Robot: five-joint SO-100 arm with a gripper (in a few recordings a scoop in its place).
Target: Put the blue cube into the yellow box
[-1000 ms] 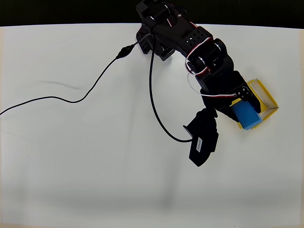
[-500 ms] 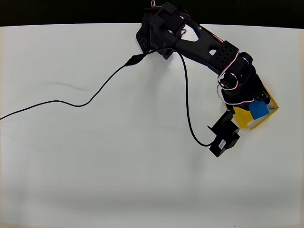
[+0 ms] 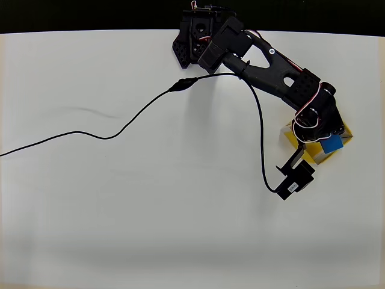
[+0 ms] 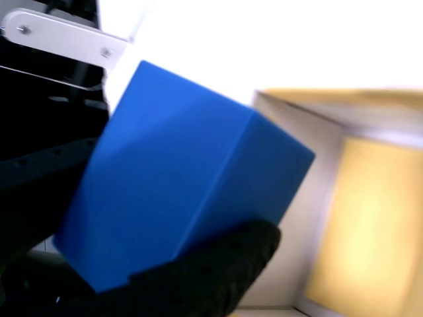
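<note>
The table (image 3: 120, 211) is white and spans nearly the whole overhead view, ending at a dark strip along the top edge. The arm (image 3: 271, 66) is black. Its base sits at the table's far edge, right of centre in the overhead view, and the links reach down and to the right toward the right edge. A black cable (image 3: 108, 135) runs from the left edge of the table in a wavy line up to a connector near the base. A second loop of cable drops from the upper arm to the black camera module (image 3: 296, 179), which sits just left of and below the box.

The box (image 3: 316, 158) lies near the right edge of the table, a little above mid-height in the overhead view. The arm's wrist covers most of it; yellow floor and pale rim show at its left and lower sides. In the wrist view the box (image 4: 370, 231) fills the right half, with a yellow floor and pale inner wall.

The gripper (image 3: 329, 139) is positioned over the box. The jaws are closed on the cube (image 3: 332, 144), with a dark finger (image 4: 198, 277) pressing on its lower face in the wrist view. The cube (image 4: 178, 178) is tilted, inside the box outline, above its floor.
</note>
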